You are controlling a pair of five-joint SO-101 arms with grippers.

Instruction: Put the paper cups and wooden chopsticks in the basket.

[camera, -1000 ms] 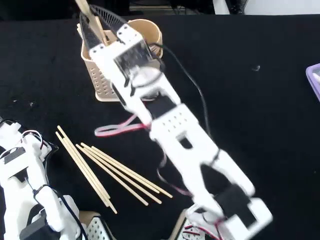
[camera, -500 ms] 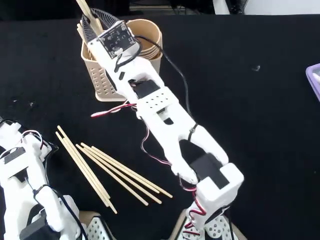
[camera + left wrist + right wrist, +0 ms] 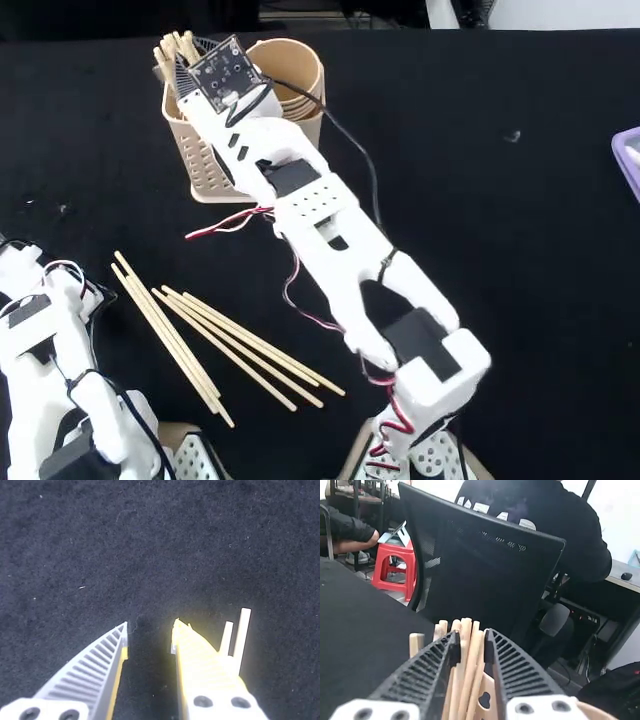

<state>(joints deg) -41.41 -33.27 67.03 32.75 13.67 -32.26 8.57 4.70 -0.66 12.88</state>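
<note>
The right gripper, slightly open around near-upright chopsticks, hid the basket mouth. The left gripper gaped open.

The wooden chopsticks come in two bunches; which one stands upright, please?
The bunch in the basket, just released by the right gripper; the other lies flat on the table.

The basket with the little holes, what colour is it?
Beige, a light tan. The basket shows best in the high view.
</note>
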